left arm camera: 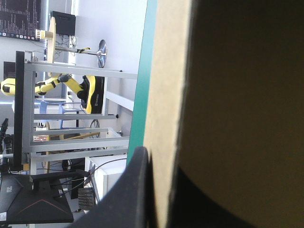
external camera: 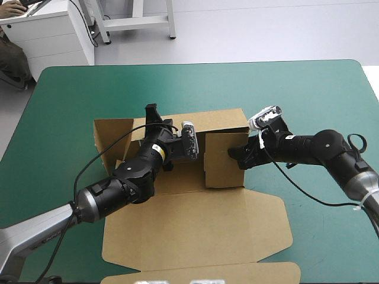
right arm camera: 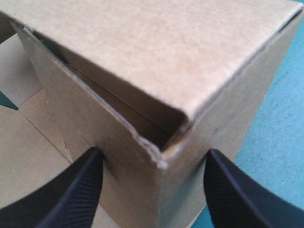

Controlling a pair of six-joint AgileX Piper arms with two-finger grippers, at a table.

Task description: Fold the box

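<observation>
Brown box (external camera: 195,231) at the middle of the table (external camera: 308,94), long axis running left to right: walls raised at the far end, lid flat toward the near edge. The left gripper (external camera: 152,111) pinches the rear wall; the right gripper (right arm camera: 154,153) straddles a raised corner, fingers apart.

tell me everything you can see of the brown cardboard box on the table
The brown cardboard box sits mid-table on the teal-green cover, half folded: far and right walls raised, lid panel flat toward the near edge. Plain matte board. The black-fingered left gripper pinches a raised wall; the right gripper, open, straddles an upright corner.
</observation>
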